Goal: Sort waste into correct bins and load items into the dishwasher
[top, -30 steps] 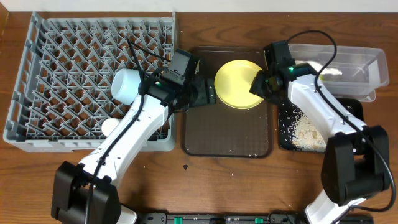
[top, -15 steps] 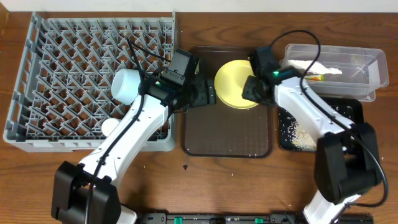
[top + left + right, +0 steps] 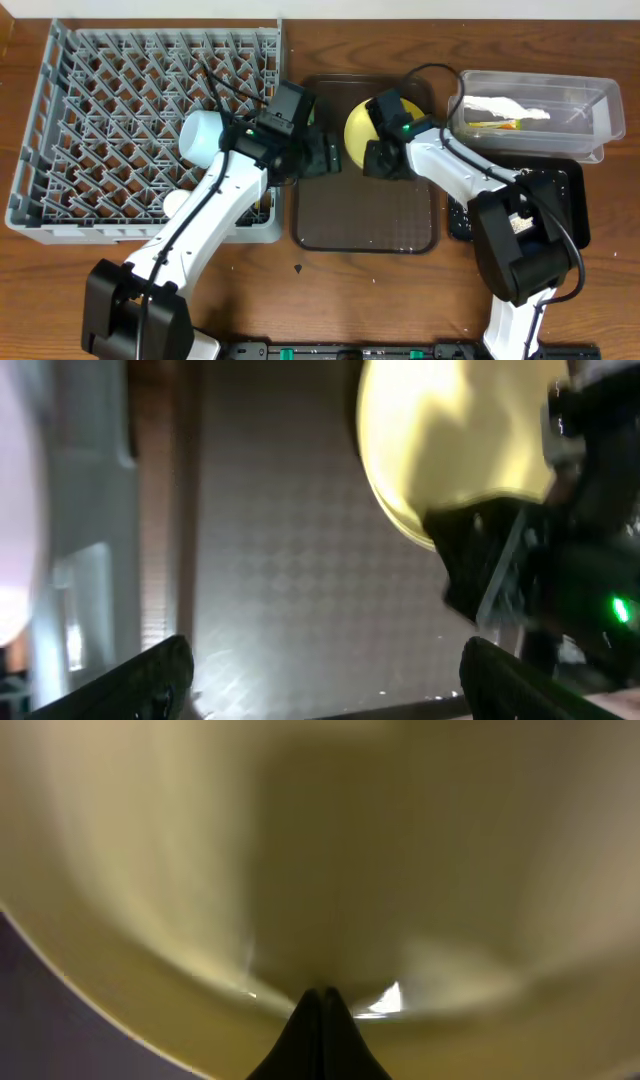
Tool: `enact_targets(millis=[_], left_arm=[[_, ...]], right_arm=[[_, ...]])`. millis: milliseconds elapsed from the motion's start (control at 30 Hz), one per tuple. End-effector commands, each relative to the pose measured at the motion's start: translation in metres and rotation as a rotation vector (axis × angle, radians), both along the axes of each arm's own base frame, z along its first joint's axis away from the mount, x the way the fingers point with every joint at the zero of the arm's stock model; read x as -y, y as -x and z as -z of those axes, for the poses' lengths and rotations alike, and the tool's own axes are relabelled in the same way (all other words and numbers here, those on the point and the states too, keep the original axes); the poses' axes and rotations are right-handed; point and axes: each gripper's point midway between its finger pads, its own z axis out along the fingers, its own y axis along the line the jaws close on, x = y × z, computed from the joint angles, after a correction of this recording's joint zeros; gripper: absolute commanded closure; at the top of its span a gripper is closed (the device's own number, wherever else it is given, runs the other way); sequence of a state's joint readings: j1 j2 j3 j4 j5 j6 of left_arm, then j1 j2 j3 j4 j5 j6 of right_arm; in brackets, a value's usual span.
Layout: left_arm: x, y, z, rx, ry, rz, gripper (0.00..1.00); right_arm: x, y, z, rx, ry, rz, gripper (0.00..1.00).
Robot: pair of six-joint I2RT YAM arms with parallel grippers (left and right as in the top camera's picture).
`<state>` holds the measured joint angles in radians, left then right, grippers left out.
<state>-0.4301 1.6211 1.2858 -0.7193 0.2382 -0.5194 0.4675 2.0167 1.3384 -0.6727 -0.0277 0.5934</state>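
Observation:
The round yellow plate (image 3: 355, 128) is over the far part of the brown serving tray (image 3: 365, 220), mostly hidden under my right arm. My right gripper (image 3: 374, 152) is shut just inside its rim; the plate fills the right wrist view (image 3: 350, 840) beyond the closed fingertips (image 3: 322, 992). My left gripper (image 3: 335, 155) is open and empty just left of the plate, above the tray. Its wide-apart fingers (image 3: 325, 680) frame the tray, with the plate (image 3: 450, 450) and right gripper (image 3: 520, 570) ahead. The grey dish rack (image 3: 60, 100) holds a white bowl (image 3: 200, 135) and a small white cup (image 3: 175, 203).
The clear tub (image 3: 600, 100) at the far right holds the white napkin (image 3: 510, 105) and the wrapper (image 3: 490, 125). The black tray (image 3: 565, 190) in front of it holds rice scraps (image 3: 460, 210). My two arms are close together over the brown tray.
My right gripper has moved left from beside the clear tub across the brown tray, and the yellow plate has stayed in place. My left arm has barely moved.

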Motion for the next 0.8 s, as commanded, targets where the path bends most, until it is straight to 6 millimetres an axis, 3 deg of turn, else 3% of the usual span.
enact_targets(millis=[0,267,333,367,400,433,567,767], left_arm=[[-0.015,-0.001,0.003,-0.025,-0.005,-0.022,0.14],[-0.007,0.005,0.002,-0.039,0.023,0.023,0.14],[-0.002,0.007,0.002,-0.036,0.024,0.035,0.14],[-0.001,0.007,0.002,-0.035,0.024,0.040,0.14],[0.001,0.008,0.002,-0.032,0.025,0.044,0.14],[0.003,0.007,0.001,-0.028,0.027,0.048,0.14],[0.011,0.002,-0.002,0.006,0.042,0.063,0.14],[0.033,-0.003,-0.012,0.096,0.075,0.178,0.13]], right_arm=[[-0.015,0.020,-0.015,-0.032,-0.049,-0.074,0.99],[-0.018,0.019,-0.080,0.089,-0.124,-0.156,0.99],[-0.008,0.020,-0.095,0.121,-0.098,-0.131,0.98],[0.000,0.020,-0.099,0.128,-0.075,-0.082,0.93],[0.011,0.020,-0.102,0.129,-0.046,-0.015,0.78],[0.020,0.021,-0.103,0.126,-0.023,0.039,0.66],[0.042,0.024,-0.088,0.078,0.058,0.165,0.61],[0.059,0.020,-0.047,0.011,0.164,0.260,0.53]])
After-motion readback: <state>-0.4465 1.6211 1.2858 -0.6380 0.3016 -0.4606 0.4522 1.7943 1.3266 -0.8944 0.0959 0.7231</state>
